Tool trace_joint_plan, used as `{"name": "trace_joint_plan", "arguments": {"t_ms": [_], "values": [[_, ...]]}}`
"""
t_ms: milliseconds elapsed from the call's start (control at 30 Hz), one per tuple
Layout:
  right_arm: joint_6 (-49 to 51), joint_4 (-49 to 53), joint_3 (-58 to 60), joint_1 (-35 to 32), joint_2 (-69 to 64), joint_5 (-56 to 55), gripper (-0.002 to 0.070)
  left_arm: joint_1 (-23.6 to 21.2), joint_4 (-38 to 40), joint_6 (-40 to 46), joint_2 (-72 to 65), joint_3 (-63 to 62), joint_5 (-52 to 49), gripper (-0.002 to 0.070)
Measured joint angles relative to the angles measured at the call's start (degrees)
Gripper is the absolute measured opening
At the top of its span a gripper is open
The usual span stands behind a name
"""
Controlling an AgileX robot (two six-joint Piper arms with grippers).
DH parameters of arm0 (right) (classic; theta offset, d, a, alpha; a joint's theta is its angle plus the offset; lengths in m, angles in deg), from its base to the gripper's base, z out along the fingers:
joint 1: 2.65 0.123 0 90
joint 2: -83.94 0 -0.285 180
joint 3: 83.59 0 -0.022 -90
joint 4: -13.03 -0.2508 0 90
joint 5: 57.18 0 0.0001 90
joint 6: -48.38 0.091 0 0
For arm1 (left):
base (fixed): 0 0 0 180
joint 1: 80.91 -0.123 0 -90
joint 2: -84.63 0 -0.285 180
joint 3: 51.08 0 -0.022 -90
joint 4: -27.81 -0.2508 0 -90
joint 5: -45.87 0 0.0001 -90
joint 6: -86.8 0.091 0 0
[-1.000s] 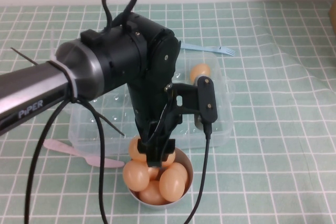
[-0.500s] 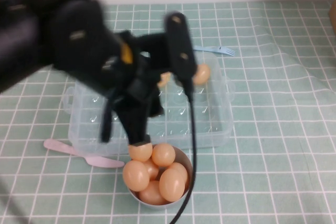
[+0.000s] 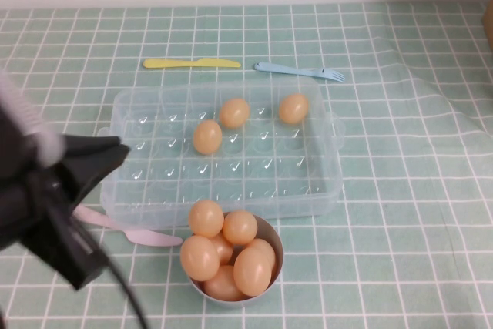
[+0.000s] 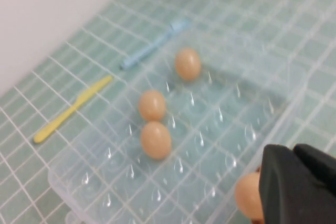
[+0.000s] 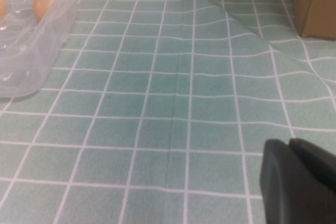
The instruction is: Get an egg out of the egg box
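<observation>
Three eggs (image 3: 207,136) left in egg box (image 3: 316,190), left tool (image 4: 294,182) withdrawn, shut

Egg box (image 3: 323,182): clear glossy plastic. Eggs (image 3: 207,136): smooth, faint sheen. Bowl (image 3: 275,271): grey metal. Tablecloth (image 3: 400,213): creased checked cloth. Left claw (image 4: 299,184): matt black plastic.

Orange-tan eggs (image 3: 207,136), clear egg box (image 3: 308,190), green-checked tablecloth (image 3: 400,213)

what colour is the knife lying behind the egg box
Yellow; the knife shows best in the high view, beyond the egg box.
</observation>
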Motion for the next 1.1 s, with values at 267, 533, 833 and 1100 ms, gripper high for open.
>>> {"name": "trace_joint_plan", "arguments": {"t_ms": [267,533,833,1100], "values": [[0.0,0.0,0.0,0.0,0.0,0.0,-0.0018,-0.04,0.1,-9.16,9.63,8.0,2.59,-0.0001],[0.0,0.0,0.0,0.0,0.0,0.0,-0.0018,-0.04,0.1,-9.53,9.73,9.97,3.38,-0.0001],[0.0,0.0,0.0,0.0,0.0,0.0,-0.0018,-1.75,0.1,-7.32,16.56,27.42,33.17,-0.0001],[0.0,-0.12,0.0,0.0,0.0,0.0,-0.0018,-21.3,2.1,-7.09,34.85,42.53,46.21,-0.0002]]}}
